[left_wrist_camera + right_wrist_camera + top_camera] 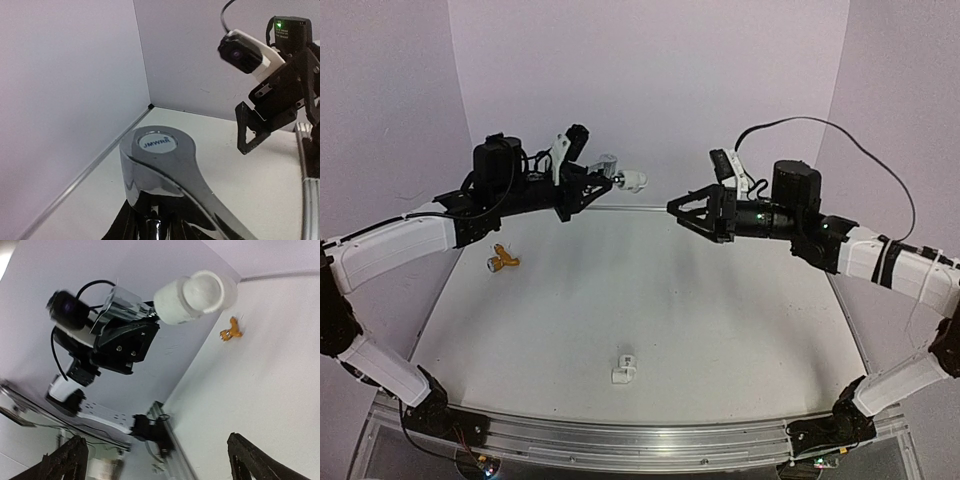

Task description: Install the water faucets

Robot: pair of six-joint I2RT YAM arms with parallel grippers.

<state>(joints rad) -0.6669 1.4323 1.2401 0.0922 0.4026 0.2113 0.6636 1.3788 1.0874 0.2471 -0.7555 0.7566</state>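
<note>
The silver water faucet [165, 165] fills the left wrist view, with my left gripper [152, 220] shut on its body from below. In the top view that gripper [600, 185] holds it high over the back of the table, and a white pipe fitting [633, 180] sits on the faucet's end. From the right wrist the fitting [195, 297] and the silver faucet [122, 302] appear ahead of my right gripper [160, 465], which is open and holds nothing. A short gap separates the right gripper [678, 208] from the fitting. The brass water faucet [501, 262] lies on the table at the left.
A second white pipe fitting [624, 368] lies on the table near the front middle. Walls close in the table at the back and both sides. An aluminium rail [620, 440] runs along the near edge between the arm bases.
</note>
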